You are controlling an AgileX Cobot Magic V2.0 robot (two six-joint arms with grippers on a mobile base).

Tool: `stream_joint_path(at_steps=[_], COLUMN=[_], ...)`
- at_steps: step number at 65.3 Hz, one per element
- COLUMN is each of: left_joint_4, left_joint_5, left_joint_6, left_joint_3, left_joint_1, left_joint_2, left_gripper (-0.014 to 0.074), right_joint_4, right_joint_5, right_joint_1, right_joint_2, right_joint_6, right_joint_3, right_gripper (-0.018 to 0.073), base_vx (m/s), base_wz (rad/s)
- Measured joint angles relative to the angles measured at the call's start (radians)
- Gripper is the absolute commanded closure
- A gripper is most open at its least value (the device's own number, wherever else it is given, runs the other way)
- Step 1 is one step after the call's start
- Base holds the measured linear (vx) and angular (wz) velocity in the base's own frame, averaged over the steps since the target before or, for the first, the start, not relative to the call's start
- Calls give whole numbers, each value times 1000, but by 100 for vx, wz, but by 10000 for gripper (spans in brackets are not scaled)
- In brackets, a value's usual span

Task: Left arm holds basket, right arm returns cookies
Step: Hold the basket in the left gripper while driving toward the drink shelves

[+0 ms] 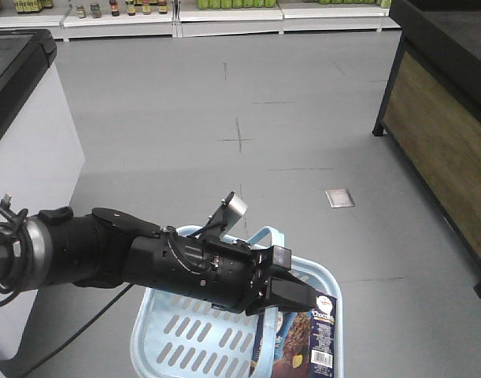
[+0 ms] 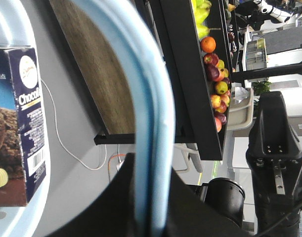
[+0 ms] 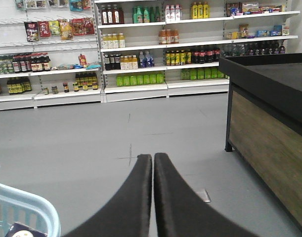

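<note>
The left arm [image 1: 146, 256] reached in from the left edge of the front view, and its left gripper [image 1: 297, 298] was clamped tight round the light blue handle [image 1: 262, 235] of the basket [image 1: 185, 335]. In the left wrist view that handle ran as a broad blue band straight down into the black jaws, which were closed on it.

The cookies [image 1: 307, 346] stood on end inside the basket, against its right wall and toward the near right corner. The round white-red logo sat at the top, and the barcode label faced out. The box lay just below the left gripper's pointed tip and slightly to its right. Whether the two touched could not be told.

The right gripper [image 3: 152, 158] held nothing. Its two dark fingers [image 3: 136, 197] were pressed together, with only a thin seam between them. It was apart from the basket, whose rim showed in the lower left corner of the right wrist view with the top of the box just inside it.

Around them lay a grey floor [image 1: 224, 118], with stocked shelves [image 3: 141, 64] at the far wall and a dark display stand [image 1: 437, 134] on the right.
</note>
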Motion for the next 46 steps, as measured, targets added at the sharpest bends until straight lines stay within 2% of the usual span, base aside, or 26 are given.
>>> stream_joint_path(at_steps=[46], left_joint_4=[0], left_joint_5=[0], left_joint_6=[0], left_joint_3=[0], left_joint_1=[0], left_joint_2=[0], left_gripper=[603], right_joint_4=[0], right_joint_5=[0], right_joint_1=[0], right_joint_2=[0], right_joint_6=[0], right_joint_3=[0], right_gripper=[567], base_vx=[33], base_wz=[4])
